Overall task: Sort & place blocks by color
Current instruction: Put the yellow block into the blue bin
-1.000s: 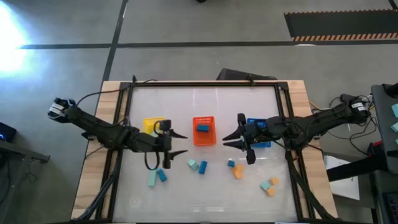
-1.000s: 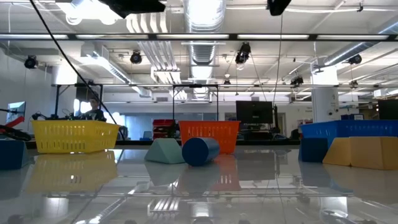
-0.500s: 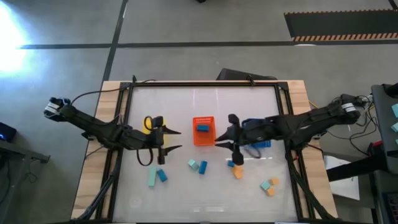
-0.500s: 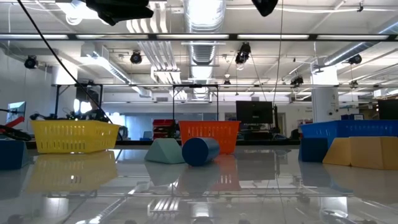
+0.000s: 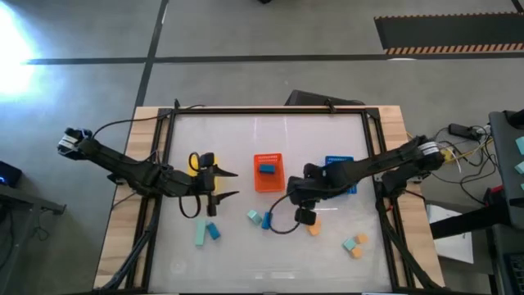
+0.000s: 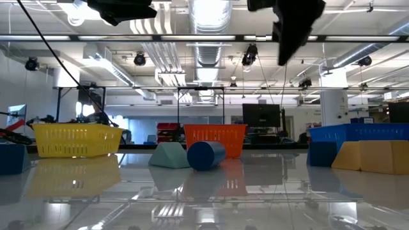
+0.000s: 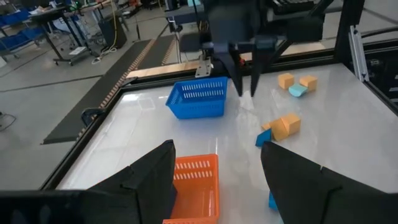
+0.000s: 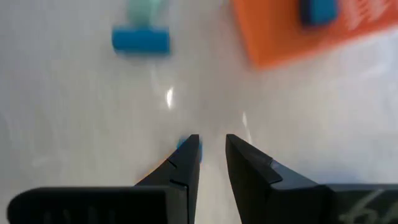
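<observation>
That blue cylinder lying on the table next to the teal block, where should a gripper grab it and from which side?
Probably come from straight above and set the jaws on the two flat ends of the blue cylinder. It lies on its side, both ends are clear, and the teal block sits close along one round side.
</observation>
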### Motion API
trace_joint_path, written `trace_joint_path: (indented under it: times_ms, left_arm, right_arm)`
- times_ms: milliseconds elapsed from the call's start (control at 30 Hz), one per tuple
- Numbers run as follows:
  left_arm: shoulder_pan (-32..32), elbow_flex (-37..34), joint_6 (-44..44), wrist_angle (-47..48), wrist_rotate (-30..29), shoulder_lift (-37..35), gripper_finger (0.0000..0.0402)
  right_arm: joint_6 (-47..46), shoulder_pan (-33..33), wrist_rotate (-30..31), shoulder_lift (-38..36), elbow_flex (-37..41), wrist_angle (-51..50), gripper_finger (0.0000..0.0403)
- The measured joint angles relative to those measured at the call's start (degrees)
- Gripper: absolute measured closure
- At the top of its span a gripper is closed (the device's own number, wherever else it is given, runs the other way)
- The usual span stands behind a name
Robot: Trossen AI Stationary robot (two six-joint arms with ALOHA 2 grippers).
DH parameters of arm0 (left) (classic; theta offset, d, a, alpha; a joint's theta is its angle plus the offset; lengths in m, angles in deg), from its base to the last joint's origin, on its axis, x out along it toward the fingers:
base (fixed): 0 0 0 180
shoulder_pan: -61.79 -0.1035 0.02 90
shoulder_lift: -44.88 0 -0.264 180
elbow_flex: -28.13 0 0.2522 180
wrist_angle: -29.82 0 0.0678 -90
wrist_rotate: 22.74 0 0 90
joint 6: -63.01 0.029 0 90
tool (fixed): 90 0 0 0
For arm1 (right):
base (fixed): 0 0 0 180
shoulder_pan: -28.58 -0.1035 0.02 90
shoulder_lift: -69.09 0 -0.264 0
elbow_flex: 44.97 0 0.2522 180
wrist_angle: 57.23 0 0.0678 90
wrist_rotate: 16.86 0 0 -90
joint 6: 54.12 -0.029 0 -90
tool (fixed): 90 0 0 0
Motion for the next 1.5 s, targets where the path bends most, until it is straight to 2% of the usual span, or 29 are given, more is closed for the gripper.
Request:
trace_joint_path:
  times_ms: [133,367,533,600,733,900,1167,1500]
  left_arm:
    - [0.0,0.0,0.0,0.0,0.0,-0.1,0.018]
    - [0.0,0.0,0.0,0.1,0.0,-0.1,0.018]
    - [0.0,-0.3,0.1,0.3,0.0,-0.1,0.018]
    - [0.0,-0.3,0.1,0.3,0.0,-0.1,0.018]
    - [0.0,-0.3,0.1,0.2,0.0,-0.1,0.018]
    - [0.0,-0.3,0.1,0.2,0.0,-0.1,0.018]
    - [0.0,-0.3,0.0,0.2,0.0,-0.1,0.018]
    - [0.0,-0.3,0.0,0.1,0.0,0.0,0.018]
  right_arm:
    - [-4.6,-0.8,-4.3,2.8,0.9,-3.5,0.0335]
    - [-22.6,-1.8,-10.9,6.0,3.4,-3.6,0.0323]
    - [-25.5,-4.1,-13.3,7.2,4.9,-3.3,0.0276]
    - [-29.2,-4.6,-15.1,7.5,5.5,-3.3,0.0251]
    - [-39.2,-5.8,-15.3,7.7,6.7,-3.0,0.0202]
    - [-47.4,-7.8,-15.4,8.2,7.1,-2.3,0.0153]
    - [-49.3,-8.9,-15.3,11.4,7.3,0.3,0.0121]
    - [-47.6,-8.8,-15.3,14.7,7.5,5.4,0.0133]
